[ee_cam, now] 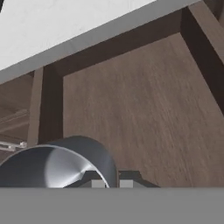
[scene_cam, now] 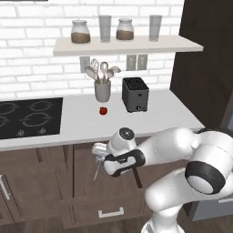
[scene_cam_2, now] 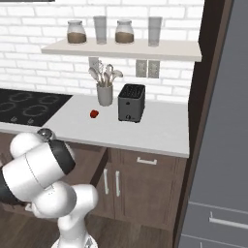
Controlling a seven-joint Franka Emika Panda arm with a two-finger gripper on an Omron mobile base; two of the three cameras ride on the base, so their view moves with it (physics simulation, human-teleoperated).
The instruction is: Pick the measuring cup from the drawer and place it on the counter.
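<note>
- Step: lift phase. Measuring cup [ee_cam: 61, 164] is off the drawer [ee_cam: 144, 113] floor, held at the gripper [ee_cam: 112, 183] just below the counter [scene_cam: 150, 116] front edge.
- Gripper fingers sit close together on the cup rim – clamped on it, as far as I can judge.
- Cup handle [scene_cam: 97, 170] hangs down in front of the cabinet.
- Next: raise above the counter edge, carry inward, set down on bare top betw. cooktop [scene_cam: 29, 118] & toaster [scene_cam: 135, 94]; avoid tomato [scene_cam: 103, 110].
- Drawer: nothing else seen in the visible part.
- Utensil holder [scene_cam: 102, 90] holds spoons; shelf jars [scene_cam: 80, 32] part-filled w/ brown stuff.

Glossy white rounded arm [scene_cam: 182, 150] segments, black joint bands, a grey-capped wrist, dark claw [scene_cam: 101, 157] housing.
</note>
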